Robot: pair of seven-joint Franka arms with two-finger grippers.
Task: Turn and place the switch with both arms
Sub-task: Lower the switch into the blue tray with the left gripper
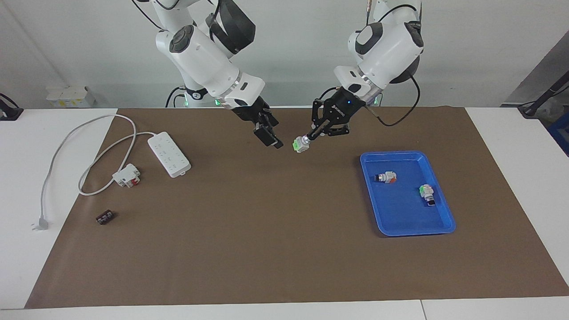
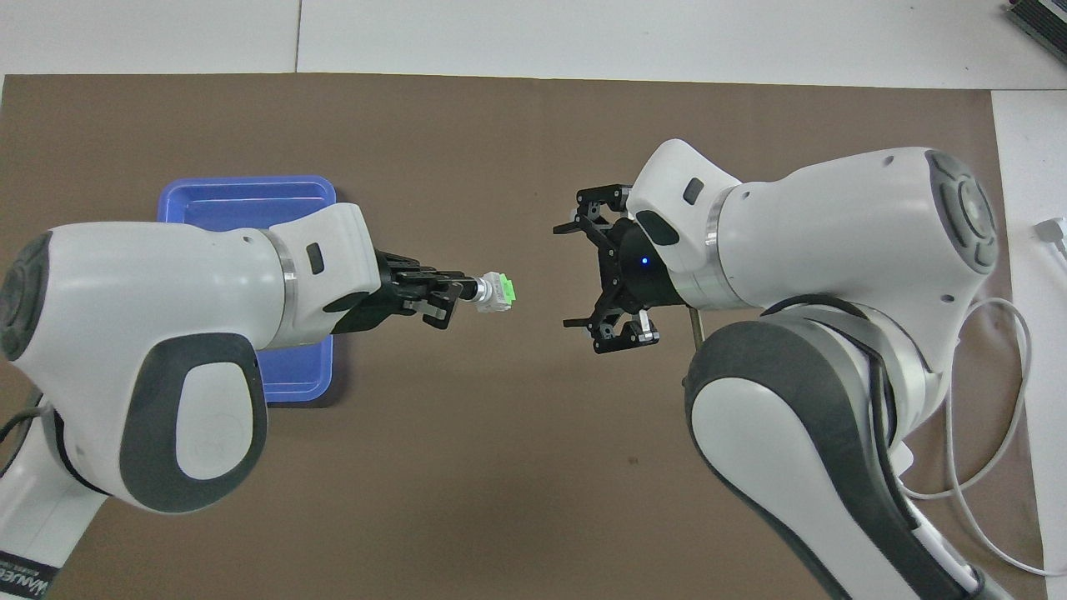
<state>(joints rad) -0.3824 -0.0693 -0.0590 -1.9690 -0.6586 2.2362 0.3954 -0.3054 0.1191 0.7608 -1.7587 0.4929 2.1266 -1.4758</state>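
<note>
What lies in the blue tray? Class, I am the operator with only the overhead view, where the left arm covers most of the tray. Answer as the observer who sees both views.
Observer: Two small switches lie apart in the blue tray: the orange-red-based switch and the green-based switch.
Operator: Is the held switch off the mat?
Observer: It appears so. The facing view shows the switch in the left gripper clear of the mat, with the open right gripper apart from it.
Operator: What does the right arm cover?
Observer: Most of a white power strip, and all of a small dark block.
</note>
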